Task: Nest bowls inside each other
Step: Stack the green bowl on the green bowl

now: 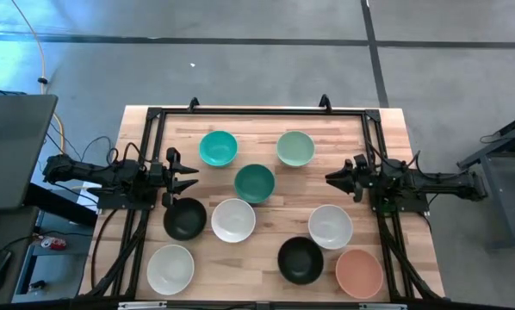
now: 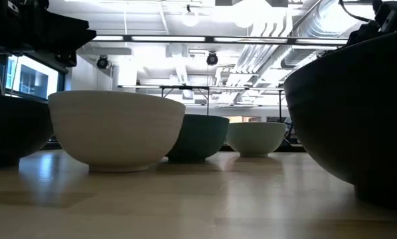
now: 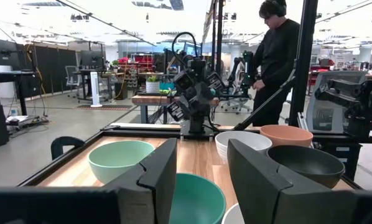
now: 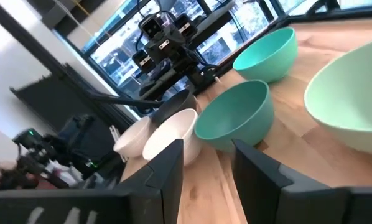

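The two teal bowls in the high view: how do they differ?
The brighter teal bowl sits nearer the left claw and the table's far edge; the darker teal bowl sits near the table's middle, close to a white bowl. Both stand upright, empty, not nested.

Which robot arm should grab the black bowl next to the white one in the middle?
Probably the left. Its end effector is partly open just beyond that black bowl, while the right end effector waits across the table.
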Controlling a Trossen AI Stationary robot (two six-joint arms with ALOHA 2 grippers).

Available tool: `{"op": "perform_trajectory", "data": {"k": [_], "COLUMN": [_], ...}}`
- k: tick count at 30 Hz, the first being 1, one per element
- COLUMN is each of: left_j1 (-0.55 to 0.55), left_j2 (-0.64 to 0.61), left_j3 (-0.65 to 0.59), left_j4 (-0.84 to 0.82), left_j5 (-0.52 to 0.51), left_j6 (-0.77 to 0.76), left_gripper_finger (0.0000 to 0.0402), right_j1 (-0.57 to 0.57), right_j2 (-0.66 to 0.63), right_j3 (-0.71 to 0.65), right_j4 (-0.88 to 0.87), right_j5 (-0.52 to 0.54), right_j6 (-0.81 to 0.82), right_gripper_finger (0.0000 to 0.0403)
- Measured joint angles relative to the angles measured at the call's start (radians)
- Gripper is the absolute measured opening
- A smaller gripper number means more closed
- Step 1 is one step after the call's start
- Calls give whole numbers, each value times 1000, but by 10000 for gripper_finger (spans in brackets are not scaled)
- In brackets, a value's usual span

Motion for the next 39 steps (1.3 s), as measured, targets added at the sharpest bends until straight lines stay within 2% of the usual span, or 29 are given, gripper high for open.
{"op": "perform_trajectory", "data": {"k": [8, 14, 26, 34, 39], "left_j1": [0, 0, 0, 0, 0], "left_j2": [0, 0, 0, 0, 0], "left_j3": [0, 0, 0, 0, 0], "left_j4": [0, 8, 138, 162, 165], "left_j5": [0, 0, 9, -27, -27], "left_j6": [33, 26, -430, -461, -541], "left_gripper_finger": [131, 131, 131, 131, 131], "right_j1": [0, 0, 0, 0, 0], "right_j2": [0, 0, 0, 0, 0], "right_j3": [0, 0, 0, 0, 0], "right_j4": [0, 1, 1, 2, 4], "right_j5": [-8, -19, -19, -23, -44], "right_j6": [3, 99, 253, 391, 472], "right_gripper_finger": [124, 124, 124, 124, 124]}}
